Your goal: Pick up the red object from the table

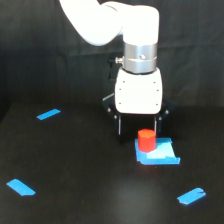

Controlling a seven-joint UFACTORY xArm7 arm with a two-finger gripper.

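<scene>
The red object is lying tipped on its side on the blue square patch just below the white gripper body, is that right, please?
Not quite: the red object is standing upright, not tipped on its side. The exterior view shows its flat top facing up. The rest holds: it sits on the blue square patch, just below the white gripper body.

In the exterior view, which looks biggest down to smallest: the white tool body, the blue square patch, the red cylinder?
1. White tool body
2. Blue square patch
3. Red cylinder
All sit close together, so nearness hardly skews this.

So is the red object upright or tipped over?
Upright: the red object shows its flat top and straight sides, standing on the blue patch.
</scene>
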